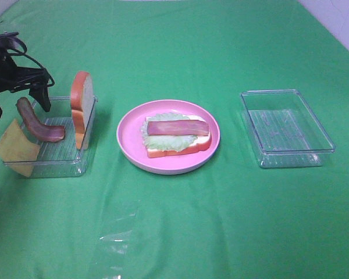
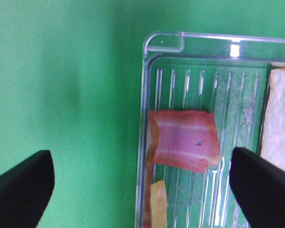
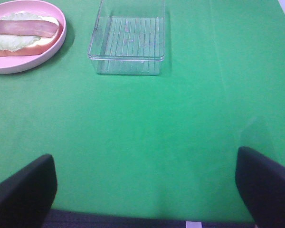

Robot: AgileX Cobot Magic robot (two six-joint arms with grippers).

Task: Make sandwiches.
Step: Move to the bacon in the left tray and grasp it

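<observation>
Green cloth (image 1: pixel 174 232); high view: half-built sandwich (image 1: pixel 177 135) on pink plate (image 1: pixel 127 148), centre; bacon strip (image 1: pixel 43 129) in tray (image 1: pixel 46 168), left; left wrist: left gripper (image 2: pixel 140 159) spread wide over bacon strip, so centre your jaws before closing; right wrist: right gripper (image 3: pixel 145 166) agape, empty.

The light is bright and even, the green cloth (image 1: pixel 180 221) carries only soft shadows, a small white glare sits on the rim of the clear tray (image 2: pixel 235 50) at 1 o'clock in the left wrist view, and the black fingertips (image 2: pixel 19 190) there are out of focus.
</observation>
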